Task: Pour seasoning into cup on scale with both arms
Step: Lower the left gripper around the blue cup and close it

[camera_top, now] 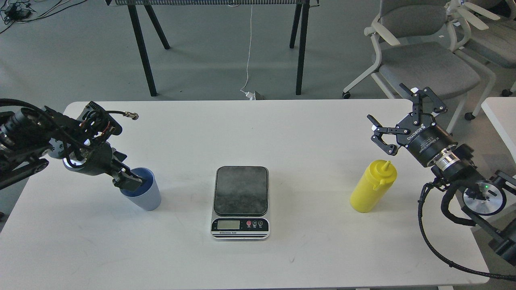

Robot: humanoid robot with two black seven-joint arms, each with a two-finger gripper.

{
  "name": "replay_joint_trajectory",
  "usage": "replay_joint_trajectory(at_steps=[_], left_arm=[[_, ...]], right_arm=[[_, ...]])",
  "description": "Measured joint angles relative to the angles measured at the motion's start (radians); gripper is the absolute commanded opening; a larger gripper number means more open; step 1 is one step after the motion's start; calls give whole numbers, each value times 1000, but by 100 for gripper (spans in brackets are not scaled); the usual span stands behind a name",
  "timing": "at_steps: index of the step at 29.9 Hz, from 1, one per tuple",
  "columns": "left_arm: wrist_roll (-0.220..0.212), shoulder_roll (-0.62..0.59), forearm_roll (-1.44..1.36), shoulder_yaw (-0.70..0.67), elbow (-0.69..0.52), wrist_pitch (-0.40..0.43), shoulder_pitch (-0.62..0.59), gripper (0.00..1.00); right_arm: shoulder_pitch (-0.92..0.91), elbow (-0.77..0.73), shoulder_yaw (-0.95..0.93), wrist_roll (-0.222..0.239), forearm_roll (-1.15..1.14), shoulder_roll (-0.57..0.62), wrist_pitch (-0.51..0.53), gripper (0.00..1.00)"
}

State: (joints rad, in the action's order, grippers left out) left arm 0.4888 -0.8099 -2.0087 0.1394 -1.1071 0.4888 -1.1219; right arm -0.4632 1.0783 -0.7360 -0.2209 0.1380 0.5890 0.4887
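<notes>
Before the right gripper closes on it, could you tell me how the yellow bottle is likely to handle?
The bottle stands tall on a narrow base, so a sideways nudge could tip it. It looks like soft squeeze plastic, so a hard grip may dent it. If it tips, its round body would probably roll. The right gripper is open, not touching it.

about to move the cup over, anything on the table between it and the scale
Nothing visible. The table between the cup and the scale is bare, and the platform is empty.

Yellow bottle (pixel 373 187), light-blue cup (pixel 144 193), silver scale (pixel 240 201) with dark grey platform, white table (pixel 242 129)
</notes>
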Motion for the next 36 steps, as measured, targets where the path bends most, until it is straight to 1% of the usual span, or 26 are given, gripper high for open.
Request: replay_joint_trajectory(at_steps=[15,17,19,23,27,31,35,36], left_arm=[[0,36,-1,0,71,0,37,95],[0,40,-1,0,79,0,38,93],[0,43,-1,1,83,0,38,89],[0,46,-1,2,84,0,39,86],[0,47,-1,1,84,0,39,78],[0,47,-1,1,84,0,39,67],[0,47,-4,1,84,0,39,50],[0,47,-5,2,84,0,39,47]], right_arm=[[18,0,-8,0,0,1,0,99],[18,0,-8,0,0,1,0,99],[19,0,-8,0,0,1,0,99],[20,0,-8,0,0,1,0,99],[22,0,-8,0,0,1,0,99],[26,0,-9,0,0,2,0,99],[29,-1,-10,0,0,2,0,99],[30,-1,-9,0,0,2,0,99]])
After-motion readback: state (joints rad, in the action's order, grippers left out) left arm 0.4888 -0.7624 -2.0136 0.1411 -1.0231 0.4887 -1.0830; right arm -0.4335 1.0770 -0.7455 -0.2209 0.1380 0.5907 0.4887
